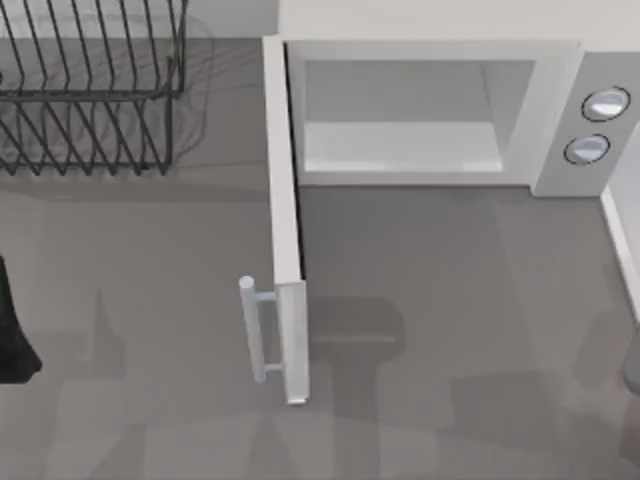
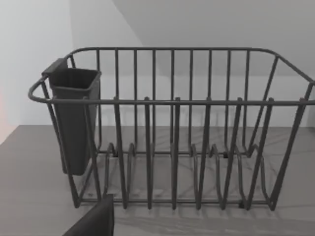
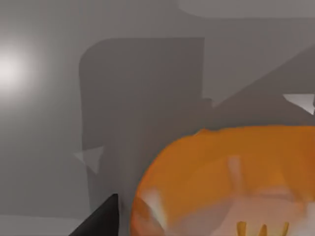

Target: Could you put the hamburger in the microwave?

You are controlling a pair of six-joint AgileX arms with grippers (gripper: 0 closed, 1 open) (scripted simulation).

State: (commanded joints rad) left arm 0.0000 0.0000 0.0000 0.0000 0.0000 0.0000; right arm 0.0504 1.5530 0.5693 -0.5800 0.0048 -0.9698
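The microwave is a large white box appliance at the far side of the table, right of centre in the top view. Its door stands fully open, swung out toward the near edge on left-side hinges, with a silvery bar handle on its outer face. The pale cavity is exposed. Two round knobs sit on the grey panel at its right.

The hamburger is a rounded, glossy orange bun seen very close in the right wrist view.

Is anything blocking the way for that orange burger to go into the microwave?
Nothing visible does. The microwave has its door swung wide open, its cavity bare. The hamburger sits close to the right wrist camera.
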